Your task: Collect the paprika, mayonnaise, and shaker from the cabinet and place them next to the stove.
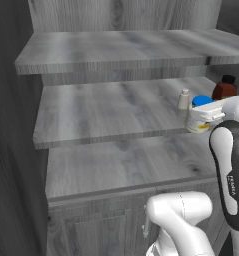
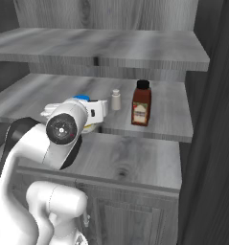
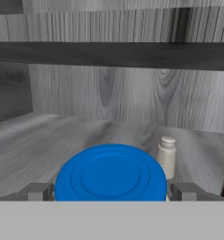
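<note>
1. The cabinet is grey wood-grain with three wide plank shelves; the shaker and paprika stand on the middle shelf, toward its right end.
2. The mayonnaise is a short jar with a blue lid, held upright in the gripper just out over the front edge of the middle shelf. In the left base view its cream body shows partly behind the robot's white hand.
3. The gripper is level with the jar lid. Its fingers stand wide apart, one on each side of the lid, holding the jar.
4. The shaker is upright just behind the mayonnaise, slightly to its right, and apart from it.
5. The paprika, a dark red bottle with a black cap and a pale label, stands upright to the right of the shaker, near it but not touching.
6. The top and bottom shelves carry nothing visible.
</note>
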Tool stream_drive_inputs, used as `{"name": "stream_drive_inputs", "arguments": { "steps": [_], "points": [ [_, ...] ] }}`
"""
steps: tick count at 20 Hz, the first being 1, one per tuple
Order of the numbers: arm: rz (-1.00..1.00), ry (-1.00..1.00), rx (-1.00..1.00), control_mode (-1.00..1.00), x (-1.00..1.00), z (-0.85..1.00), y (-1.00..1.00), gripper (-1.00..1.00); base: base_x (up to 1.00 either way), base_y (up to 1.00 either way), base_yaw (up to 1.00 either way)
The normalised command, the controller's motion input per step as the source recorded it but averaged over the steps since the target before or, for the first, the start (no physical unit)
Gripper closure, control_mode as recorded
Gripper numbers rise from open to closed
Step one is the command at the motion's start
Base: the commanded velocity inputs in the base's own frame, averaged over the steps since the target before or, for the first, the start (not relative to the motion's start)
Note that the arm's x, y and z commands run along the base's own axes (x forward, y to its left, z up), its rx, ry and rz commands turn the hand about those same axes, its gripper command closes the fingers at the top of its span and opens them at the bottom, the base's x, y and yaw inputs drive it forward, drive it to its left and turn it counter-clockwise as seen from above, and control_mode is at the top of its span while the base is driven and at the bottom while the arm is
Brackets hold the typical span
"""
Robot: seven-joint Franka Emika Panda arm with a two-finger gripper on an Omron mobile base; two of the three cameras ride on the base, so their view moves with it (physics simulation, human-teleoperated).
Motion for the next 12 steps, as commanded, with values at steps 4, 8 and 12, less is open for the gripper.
{"name": "stream_drive_inputs", "arguments": {
  "steps": [4,8,12],
  "points": [
    [0.09,0.00,-0.03,-1.00,-0.61,0.24,0.00,1.00,0.00,0.00,0.00],
    [0.13,0.00,-0.06,-1.00,-0.57,0.18,0.00,1.00,0.00,0.00,0.00],
    [0.14,0.01,-0.06,-1.00,-0.55,0.24,0.00,1.00,0.00,0.00,0.00]
  ]
}}
